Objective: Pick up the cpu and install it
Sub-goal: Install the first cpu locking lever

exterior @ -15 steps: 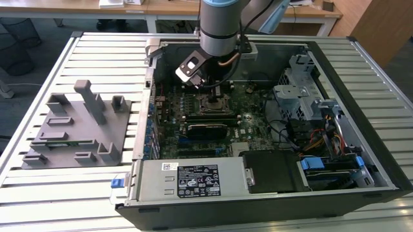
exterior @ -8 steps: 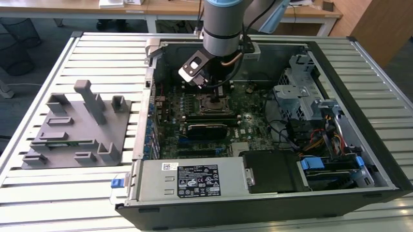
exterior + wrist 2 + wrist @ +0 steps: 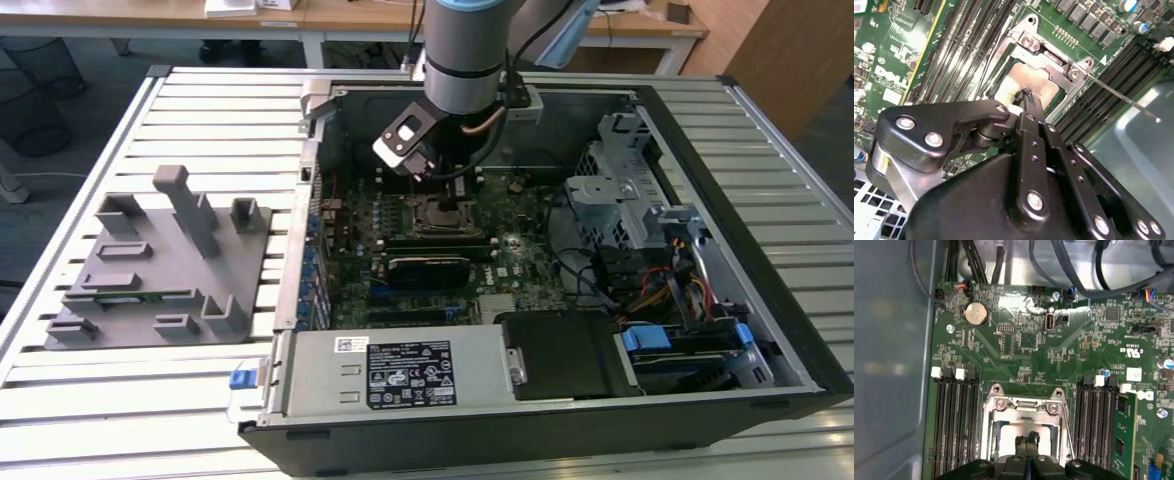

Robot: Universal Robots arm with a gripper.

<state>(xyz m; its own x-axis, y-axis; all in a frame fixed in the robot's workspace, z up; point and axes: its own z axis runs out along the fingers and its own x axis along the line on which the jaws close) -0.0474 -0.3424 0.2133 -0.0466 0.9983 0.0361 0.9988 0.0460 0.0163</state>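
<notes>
cpu (image 3: 1029,80) lies flat in the open socket on the motherboard (image 3: 534,215), a pale square seen in both wrist views (image 3: 1009,440). The gripper (image 3: 1026,95) points straight down at it. Its two black fingers are pressed together with no gap, and their tips meet at the middle of the chip's top face. I cannot tell whether they touch it or stop just above it. The first wrist view shows the gripper (image 3: 1028,437) over the same spot.

A silver metal frame (image 3: 1026,402) borders the socket, and a thin lever rod (image 3: 1124,97) sticks out from one of its corners. Rows of dark memory slots (image 3: 951,430) run along both sides of the socket. A green memory stick (image 3: 1124,440) stands in a slot on one side. A round coin battery (image 3: 976,314) sits near a corner of the board.

In the exterior view, the arm (image 3: 465,50) reaches down from above into an open computer case (image 3: 787,330). The case lies on its side on a slatted table (image 3: 107,390). A black block (image 3: 427,268) is on the board just beside the socket. A grey fixture (image 3: 160,270) stands on the table beside the case, towards the table's edge at the exterior view's left.
</notes>
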